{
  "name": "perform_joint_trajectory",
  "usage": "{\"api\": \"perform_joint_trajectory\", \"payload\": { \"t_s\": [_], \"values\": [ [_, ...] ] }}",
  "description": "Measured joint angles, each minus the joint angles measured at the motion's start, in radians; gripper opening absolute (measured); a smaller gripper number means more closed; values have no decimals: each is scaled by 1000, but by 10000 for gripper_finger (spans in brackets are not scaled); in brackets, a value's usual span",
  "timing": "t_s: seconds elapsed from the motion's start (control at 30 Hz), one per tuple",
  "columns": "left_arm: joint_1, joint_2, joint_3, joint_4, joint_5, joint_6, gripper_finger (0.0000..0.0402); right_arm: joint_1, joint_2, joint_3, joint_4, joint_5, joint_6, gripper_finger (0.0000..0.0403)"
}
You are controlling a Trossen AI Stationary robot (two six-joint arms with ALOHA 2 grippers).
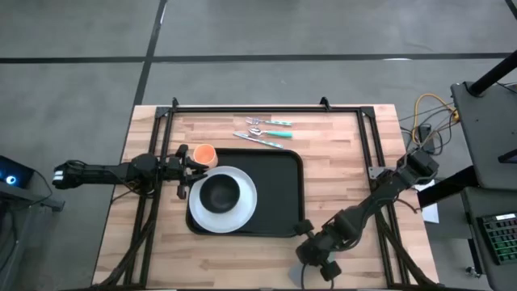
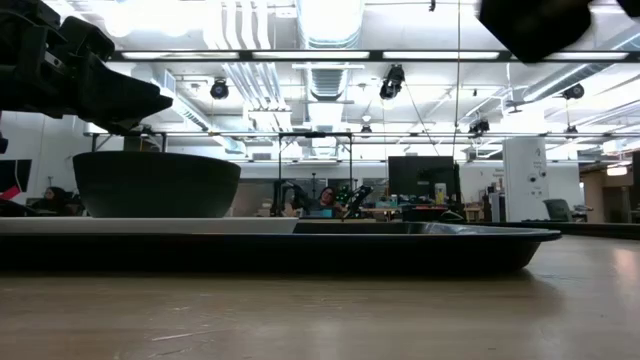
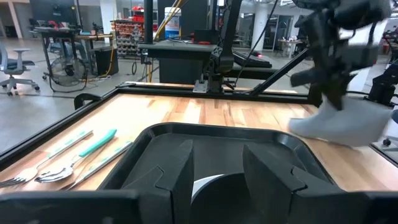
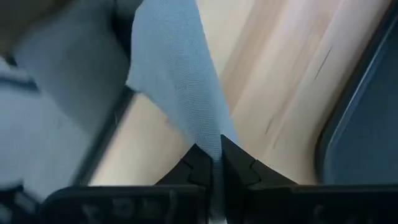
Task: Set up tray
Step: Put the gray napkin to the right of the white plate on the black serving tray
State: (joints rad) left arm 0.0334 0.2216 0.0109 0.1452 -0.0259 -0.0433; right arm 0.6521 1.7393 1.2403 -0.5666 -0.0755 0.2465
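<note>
- Nearest the table's front edge, the right gripper (image 4: 214, 163) hangs just beyond the tray's near right corner, its fingers pinched shut on a fold of pale blue-grey woven cloth (image 4: 177, 81), likely a napkin.
- The step in hand looks like bringing that cloth to the setting; done well, it would be lifted clear of the wood, kept from snagging the raised rim, and laid flat beside the plate before the fingers part.
- The large black rectangular tray (image 1: 279, 194), with rounded corners and a low rim, lies at the centre of the light wooden table (image 1: 339, 162), its right half bare.
- On its left half sits a round white plate (image 1: 242, 212) carrying a small black bowl (image 1: 220, 192).
- At the tray's left edge the left gripper (image 1: 187, 166) hovers with fingers spread and nothing between them, beside a small orange cup (image 1: 203, 153) on the tray's back left corner.
- Farthest back, a fork and spoon with teal handles (image 1: 269, 123) and a knife (image 1: 260, 139) lie on the table just beyond the tray's far rim.
</note>
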Motion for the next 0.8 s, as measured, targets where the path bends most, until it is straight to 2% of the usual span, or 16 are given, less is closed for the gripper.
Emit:
{"api": "perform_joint_trajectory", "payload": {
  "t_s": [0.23, 0.43, 0.7, 0.8],
  "values": [
    [0, 5, -1, 1, 0, 0, 118, -22, -51, -102, 256, 41, 26, 8],
    [0, 14, 0, 0, 0, 0, 118, -56, -53, -298, 647, 64, 36, 8],
    [0, 22, 0, 1, 0, 0, 118, -99, -87, -506, 1095, 341, -10, 8],
    [0, 23, 0, 2, 0, 0, 118, -118, -105, -562, 1187, 450, 50, 8]
  ]
}}
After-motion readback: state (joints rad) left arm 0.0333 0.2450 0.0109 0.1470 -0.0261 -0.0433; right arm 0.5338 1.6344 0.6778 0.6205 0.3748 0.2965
